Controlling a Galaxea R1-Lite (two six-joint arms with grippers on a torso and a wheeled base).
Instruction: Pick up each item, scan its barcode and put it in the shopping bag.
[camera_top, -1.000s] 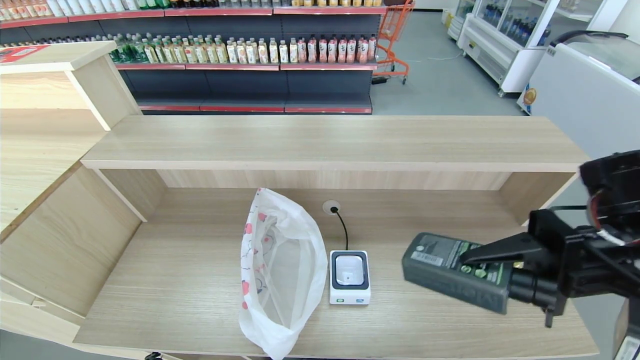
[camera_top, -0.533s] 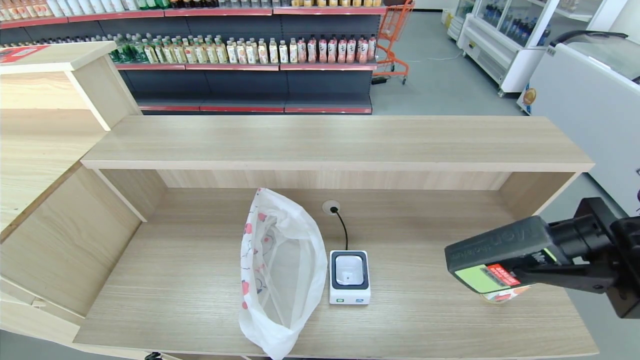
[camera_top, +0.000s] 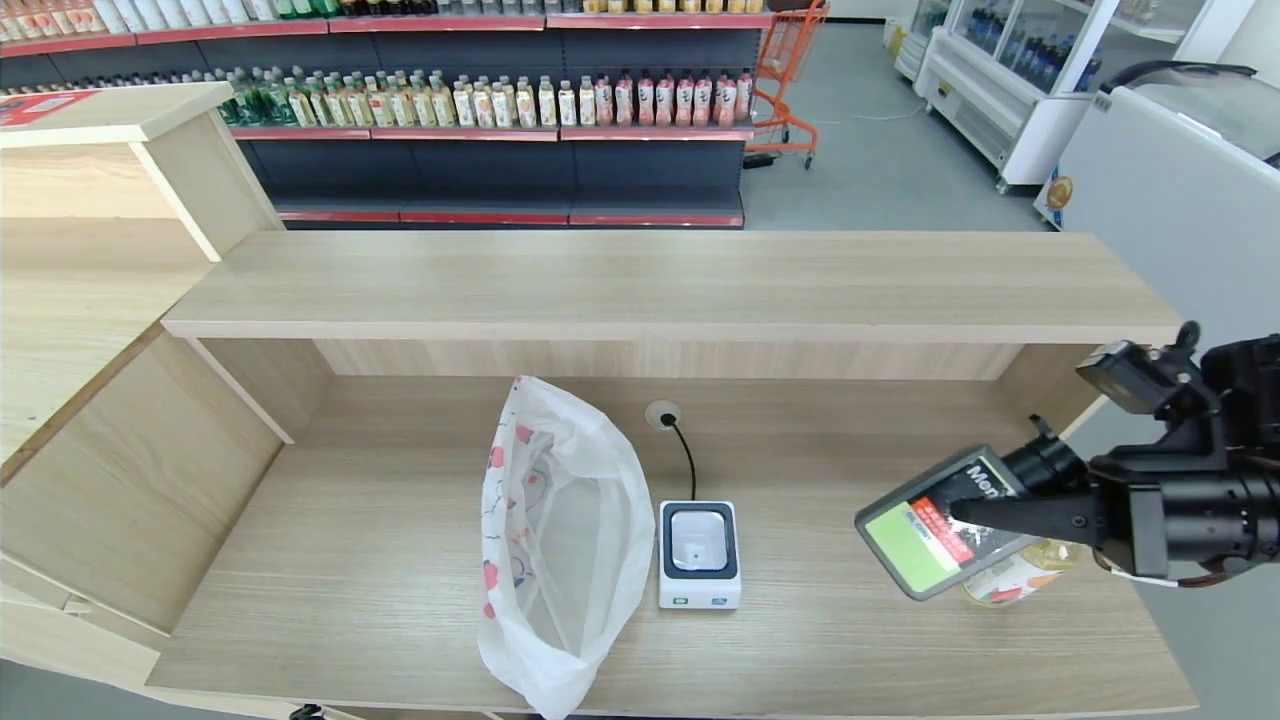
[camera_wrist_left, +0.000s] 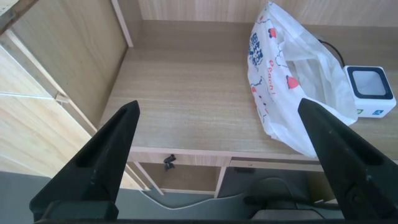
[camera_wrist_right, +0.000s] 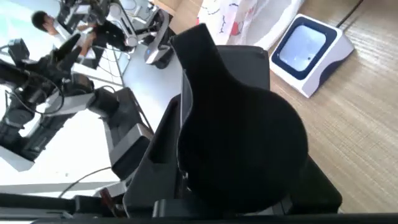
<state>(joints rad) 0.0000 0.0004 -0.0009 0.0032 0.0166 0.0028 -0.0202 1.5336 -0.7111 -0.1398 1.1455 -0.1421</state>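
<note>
My right claw (camera_top: 975, 515) is clamped on the dark green-labelled box (camera_top: 925, 535), holding it tilted above the counter's (camera_top: 350, 560) right end, well apart from the scanner (camera_top: 699, 540), so that, I judge, its barcode can be turned to that window before the shopping bag (camera_top: 600, 470).

Light wood-grain bench (camera_top: 350, 600) with a raised back shelf. On it slumps a white plastic shopping bag with red prints (camera_top: 560, 540), mouth open. Just beside it sits a white square scanner with a dark-framed window (camera_top: 699, 555). Its black cable (camera_top: 688, 460) runs back to a round grey grommet (camera_top: 662, 412). Far right, a yellowish bottle (camera_top: 1015, 578), partly hidden.
</note>
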